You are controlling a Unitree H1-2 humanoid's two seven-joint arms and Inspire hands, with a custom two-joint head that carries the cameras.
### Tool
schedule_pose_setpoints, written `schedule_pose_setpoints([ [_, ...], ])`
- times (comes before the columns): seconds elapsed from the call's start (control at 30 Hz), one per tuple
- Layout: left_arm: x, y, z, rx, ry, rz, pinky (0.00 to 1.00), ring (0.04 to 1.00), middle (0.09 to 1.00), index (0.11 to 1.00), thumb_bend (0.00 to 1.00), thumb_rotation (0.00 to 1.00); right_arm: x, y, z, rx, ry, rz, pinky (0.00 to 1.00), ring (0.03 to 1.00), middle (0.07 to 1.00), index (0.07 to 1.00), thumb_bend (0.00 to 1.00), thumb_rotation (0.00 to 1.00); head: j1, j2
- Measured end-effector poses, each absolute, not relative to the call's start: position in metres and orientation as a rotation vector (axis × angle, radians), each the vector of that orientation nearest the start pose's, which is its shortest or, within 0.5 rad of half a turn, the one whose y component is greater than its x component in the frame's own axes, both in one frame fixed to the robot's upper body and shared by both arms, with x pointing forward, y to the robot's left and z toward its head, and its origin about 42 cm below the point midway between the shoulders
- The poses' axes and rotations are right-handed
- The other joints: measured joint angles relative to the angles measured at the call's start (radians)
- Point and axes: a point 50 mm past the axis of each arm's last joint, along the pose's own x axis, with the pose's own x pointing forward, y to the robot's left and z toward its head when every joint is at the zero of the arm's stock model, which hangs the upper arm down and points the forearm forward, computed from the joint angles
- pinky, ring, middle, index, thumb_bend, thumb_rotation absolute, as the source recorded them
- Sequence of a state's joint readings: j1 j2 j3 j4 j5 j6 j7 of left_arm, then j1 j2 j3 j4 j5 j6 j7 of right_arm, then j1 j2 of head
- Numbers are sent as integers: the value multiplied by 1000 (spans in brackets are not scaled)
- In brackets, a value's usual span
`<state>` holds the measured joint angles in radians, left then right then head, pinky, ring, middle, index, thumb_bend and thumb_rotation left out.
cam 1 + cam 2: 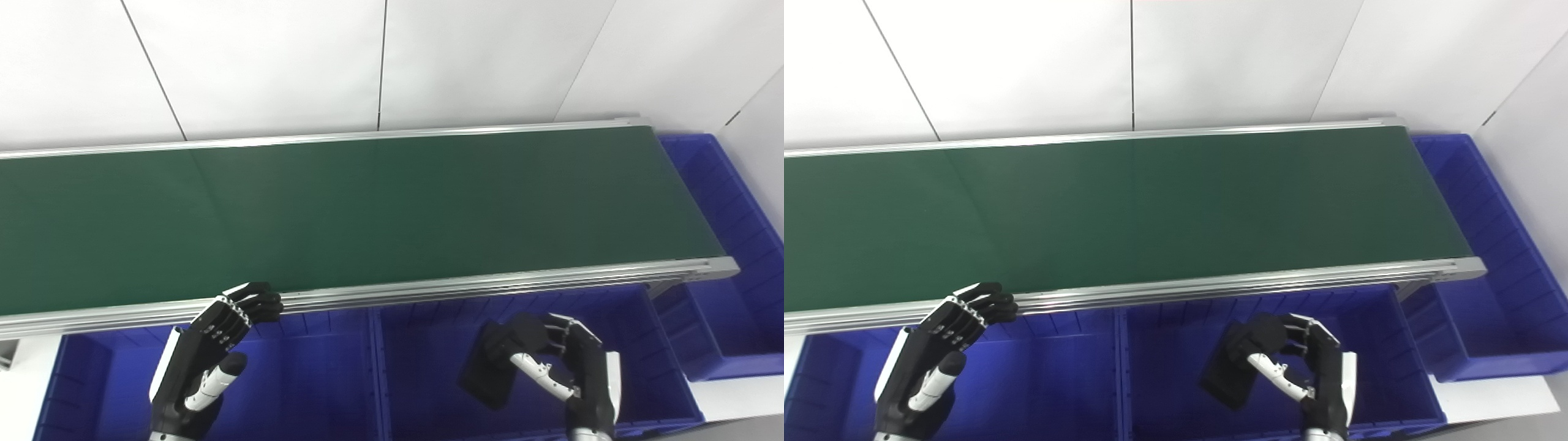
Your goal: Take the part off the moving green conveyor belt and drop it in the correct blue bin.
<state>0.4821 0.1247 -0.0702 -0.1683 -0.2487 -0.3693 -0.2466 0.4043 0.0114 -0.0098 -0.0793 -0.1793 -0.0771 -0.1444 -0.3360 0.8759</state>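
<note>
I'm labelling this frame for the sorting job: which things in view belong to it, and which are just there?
Job:
right hand holding the black part
middle blue bin beneath it
green conveyor belt
left blue bin

Just there:
left hand, open
end blue bin
white wall

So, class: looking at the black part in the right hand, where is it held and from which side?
The black part, flat and tilted, is held over the blue bin by its upper end, the right hand closing on it from the right.

Wall: white panels [275,67] rising behind, thin dark seams [381,64] running down them.
Light: falling evenly, no glare showing.
</note>
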Motion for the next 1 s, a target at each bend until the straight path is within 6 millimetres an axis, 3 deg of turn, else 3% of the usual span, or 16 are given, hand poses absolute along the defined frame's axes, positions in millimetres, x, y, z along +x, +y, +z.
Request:
schedule_pose_setpoints([
  [0.1, 116, 243, 75, -118, -80, -166, 663, 678, 699, 726, 884, 624, 138, -238, 40, -202, 256, -184, 908, 931, 936, 974, 900, 415, 2, 0],
  [0.3, 116, 242, 74, -119, -80, -167, 665, 680, 701, 728, 877, 620, 136, -239, 46, -204, 244, -159, 867, 931, 951, 985, 923, 431, 6, 0],
  [0.57, 116, 241, 74, -116, -79, -168, 663, 677, 700, 726, 879, 624, 136, -236, 56, -190, 211, -138, 861, 924, 934, 961, 900, 378, 14, -2],
  [0.7, 116, 241, 74, -113, -79, -170, 663, 675, 698, 725, 859, 627, 137, -229, 75, -168, 142, -121, 781, 841, 871, 912, 854, 353, 28, -5],
  [1.0, 117, 235, 73, -103, -77, -167, 663, 675, 696, 728, 842, 638, 140, -185, 131, -75, -57, 72, 726, 805, 835, 889, 825, 350, 75, -11],
])
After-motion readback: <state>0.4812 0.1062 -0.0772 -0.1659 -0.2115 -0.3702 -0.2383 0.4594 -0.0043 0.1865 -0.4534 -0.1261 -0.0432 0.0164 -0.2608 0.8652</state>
